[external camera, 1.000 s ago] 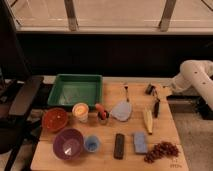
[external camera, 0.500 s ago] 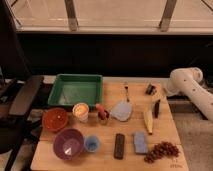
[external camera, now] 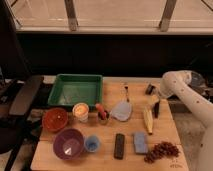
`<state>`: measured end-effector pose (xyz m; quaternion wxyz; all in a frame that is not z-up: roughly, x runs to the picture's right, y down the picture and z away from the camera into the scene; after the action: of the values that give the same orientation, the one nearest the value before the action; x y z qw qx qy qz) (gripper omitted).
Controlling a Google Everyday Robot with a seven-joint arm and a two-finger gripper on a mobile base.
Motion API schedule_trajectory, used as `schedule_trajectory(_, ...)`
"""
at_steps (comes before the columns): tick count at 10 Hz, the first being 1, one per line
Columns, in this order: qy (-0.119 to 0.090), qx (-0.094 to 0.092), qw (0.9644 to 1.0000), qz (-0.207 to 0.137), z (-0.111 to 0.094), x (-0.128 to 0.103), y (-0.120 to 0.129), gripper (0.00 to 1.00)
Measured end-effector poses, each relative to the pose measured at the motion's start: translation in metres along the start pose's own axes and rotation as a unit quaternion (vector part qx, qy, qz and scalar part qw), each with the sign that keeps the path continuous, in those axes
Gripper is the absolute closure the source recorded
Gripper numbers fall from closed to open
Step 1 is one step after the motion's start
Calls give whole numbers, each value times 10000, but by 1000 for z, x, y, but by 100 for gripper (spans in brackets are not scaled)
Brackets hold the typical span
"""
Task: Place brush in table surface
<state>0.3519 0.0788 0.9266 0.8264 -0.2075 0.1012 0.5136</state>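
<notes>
The brush is a slim dark stick on the table surface near its right edge, beside a yellow banana-like item. Its head is hard to make out. My gripper is at the end of the white arm, which reaches in from the right. It hangs just above the far end of the brush, at the table's right side. I cannot tell whether it touches the brush.
A green tray sits at the back left. In front are a red bowl, a purple bowl, a blue cup, a pale cup, a black remote, a blue sponge, grapes and a pale blue spatula.
The white arm has swung left and lower towards the table's right edge, bringing the gripper over the brush. The items on the table have not moved.
</notes>
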Motion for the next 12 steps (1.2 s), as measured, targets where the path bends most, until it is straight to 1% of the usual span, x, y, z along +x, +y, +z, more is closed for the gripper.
schedule_trajectory(1,75,-65,9999,63,8,0,-3,20)
schedule_trajectory(2,181,-168,9996,153,17,4,-6,20)
schedule_trajectory(3,246,-241,9992,197,22,6,-7,22)
schedule_trajectory(5,330,-391,9983,277,31,9,-10,38)
schedule_trajectory(6,330,-430,9981,309,31,13,-14,51)
schedule_trajectory(10,334,-521,9976,300,26,20,-13,91)
schedule_trajectory(11,316,-551,9975,294,23,22,-12,96)
schedule_trajectory(12,269,-605,9974,276,17,21,-10,100)
